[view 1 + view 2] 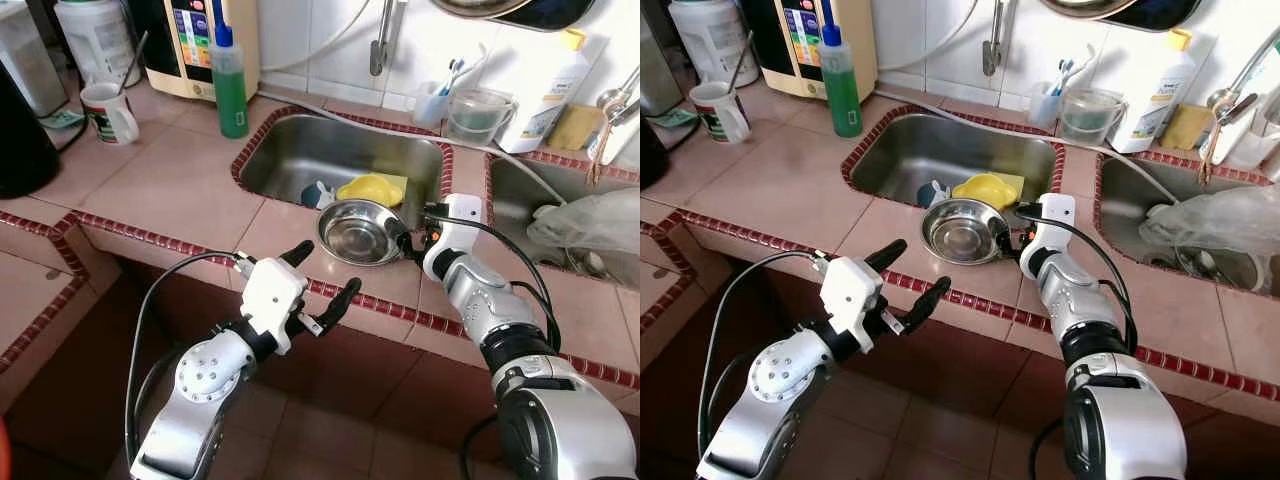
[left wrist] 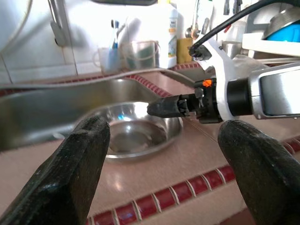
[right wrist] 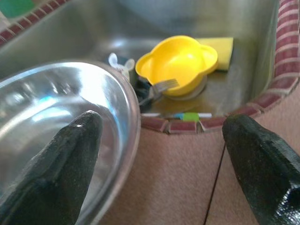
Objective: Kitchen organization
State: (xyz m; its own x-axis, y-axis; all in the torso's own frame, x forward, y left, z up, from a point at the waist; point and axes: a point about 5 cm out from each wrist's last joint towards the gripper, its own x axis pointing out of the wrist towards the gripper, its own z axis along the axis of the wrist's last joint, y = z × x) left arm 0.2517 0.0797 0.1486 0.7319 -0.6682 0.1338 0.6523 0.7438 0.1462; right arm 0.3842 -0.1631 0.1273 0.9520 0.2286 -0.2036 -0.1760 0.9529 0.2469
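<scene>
A: The biggest thing is the tiled counter point(image 1: 150, 190), pink tiles with a red edge strip, and the steel sink point(image 1: 300, 150) sunk into it.

B: And the robot's right gripper point(image 1: 410, 243)?

A: It sits on the counter at the sink's front edge, fingers spread wide. One finger point(image 3: 61, 159) lies over the rim of the steel bowl point(image 1: 358, 232), the other point(image 3: 262, 159) out over bare tile. It grips nothing.

B: Where is that bowl exactly?

A: On the counter, at the sink's front rim, just beside the right gripper.

B: The left gripper point(image 1: 322, 285)?

A: In front of the counter edge, apart from the bowl, fingers wide open and empty.

B: Smaller things?

A: A yellow bowl point(image 1: 372, 189) with a fork point(image 3: 159, 89) lies in the sink, a yellow sponge point(image 3: 220, 49) behind it. A green bottle point(image 1: 229, 85) stands on the counter.
</scene>
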